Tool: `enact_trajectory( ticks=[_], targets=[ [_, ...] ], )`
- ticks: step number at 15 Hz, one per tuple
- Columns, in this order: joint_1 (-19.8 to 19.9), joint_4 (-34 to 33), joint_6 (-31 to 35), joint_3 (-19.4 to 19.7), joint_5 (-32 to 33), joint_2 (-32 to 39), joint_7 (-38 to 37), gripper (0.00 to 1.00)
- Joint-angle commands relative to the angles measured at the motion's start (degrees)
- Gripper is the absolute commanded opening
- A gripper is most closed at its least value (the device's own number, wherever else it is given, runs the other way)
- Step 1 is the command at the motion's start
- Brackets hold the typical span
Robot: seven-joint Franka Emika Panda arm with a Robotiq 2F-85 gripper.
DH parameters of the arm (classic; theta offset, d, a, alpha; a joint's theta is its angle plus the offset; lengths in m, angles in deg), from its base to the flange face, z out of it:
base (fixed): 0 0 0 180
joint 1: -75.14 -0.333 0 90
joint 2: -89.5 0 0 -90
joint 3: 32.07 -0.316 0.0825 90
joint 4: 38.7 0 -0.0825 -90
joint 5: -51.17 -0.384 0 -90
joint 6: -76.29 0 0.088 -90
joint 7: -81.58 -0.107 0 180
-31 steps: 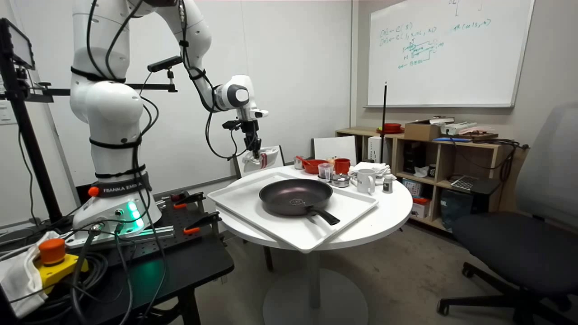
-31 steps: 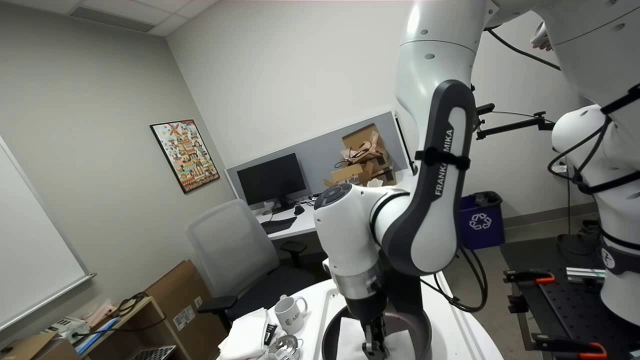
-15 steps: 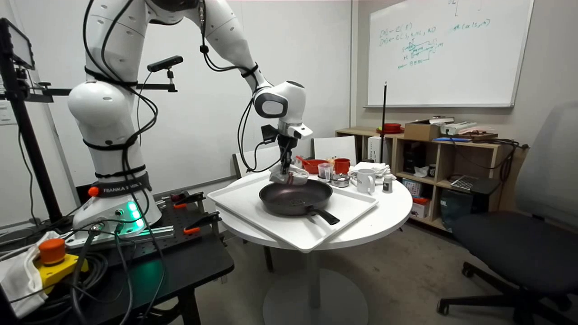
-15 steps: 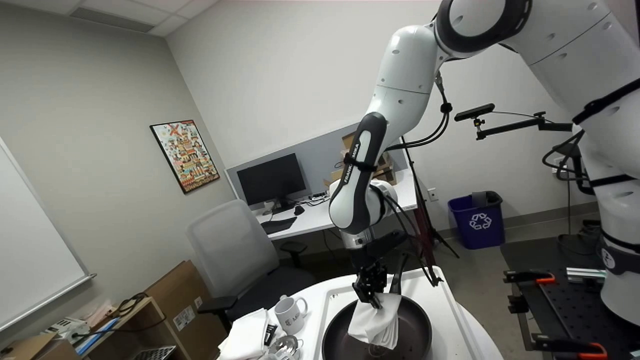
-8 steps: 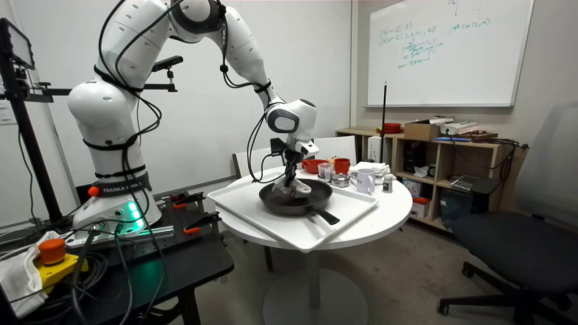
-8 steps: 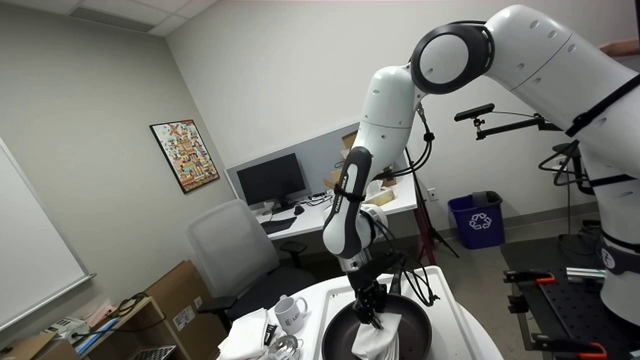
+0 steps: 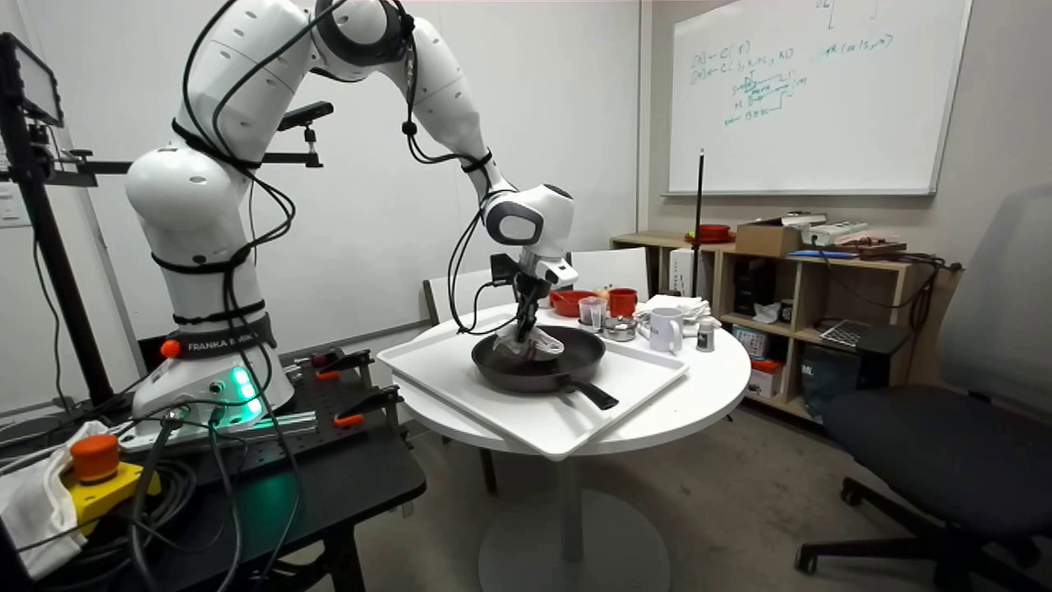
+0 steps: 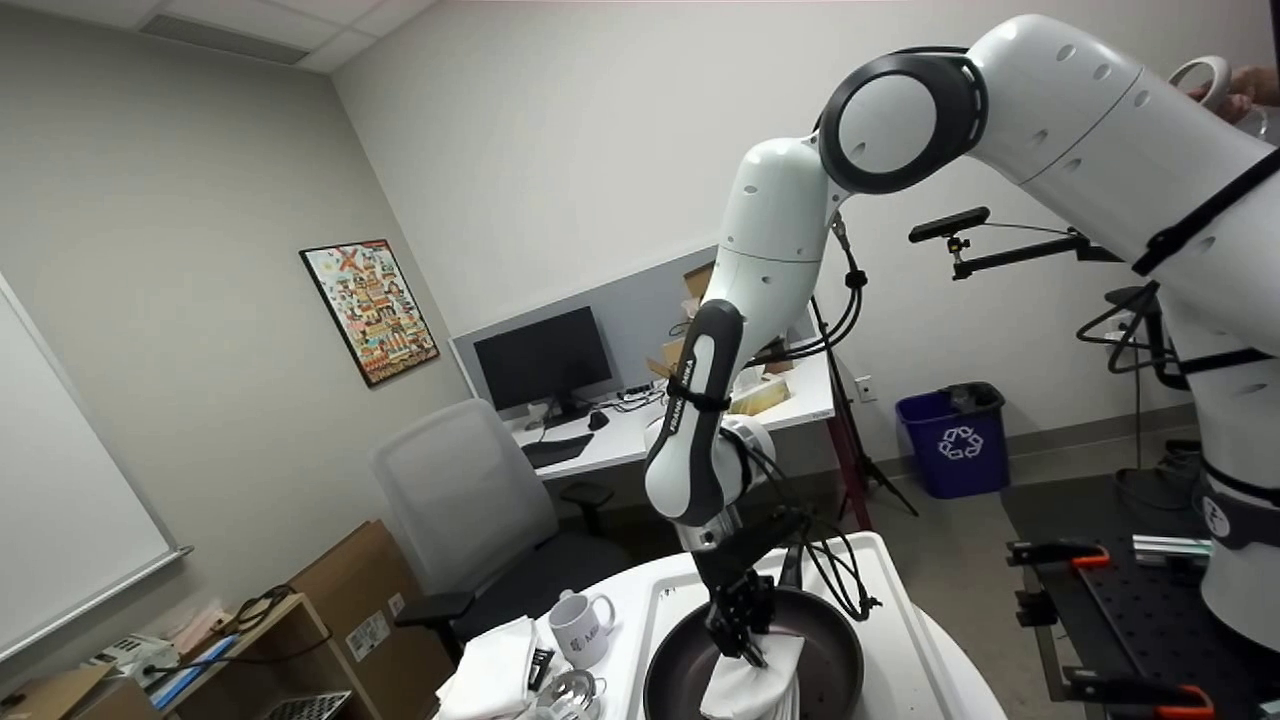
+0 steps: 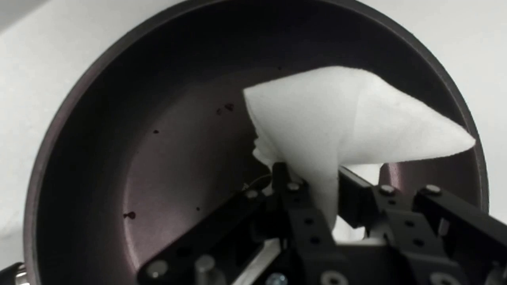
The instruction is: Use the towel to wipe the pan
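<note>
The pan point(image 9: 182, 152) under the jaws, which pinch the towel point(image 9: 313, 114), looks heavy and hard, best held by its handle point(image 7: 593, 395).

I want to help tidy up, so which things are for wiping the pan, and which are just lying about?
For the job:
the black pan
the white towel, bunched inside it
the robot's hand, gripping the towel
the white tray, under the pan

Just lying about:
the white mug
the red cup
the blue bin
</note>
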Motion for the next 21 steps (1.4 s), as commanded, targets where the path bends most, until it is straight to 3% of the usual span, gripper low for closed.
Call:
enact_trajectory(
  ticks=[1, 7, 11, 21],
  targets=[
    [-0.9, -4.2, -1.8, 0.3, 2.1, 4.8, -2.2, 0.04],
    [-1.8, -9.1, -1.8, 0.9, 4.6, 13.1, -4.5, 0.04],
    [-1.1, -9.3, -0.6, 1.5, 4.0, 12.8, -5.7, 0.04],
    [7.1, -9.6, 3.2, 2.4, -0.9, 11.7, -5.6, 0.04]
  ],
)
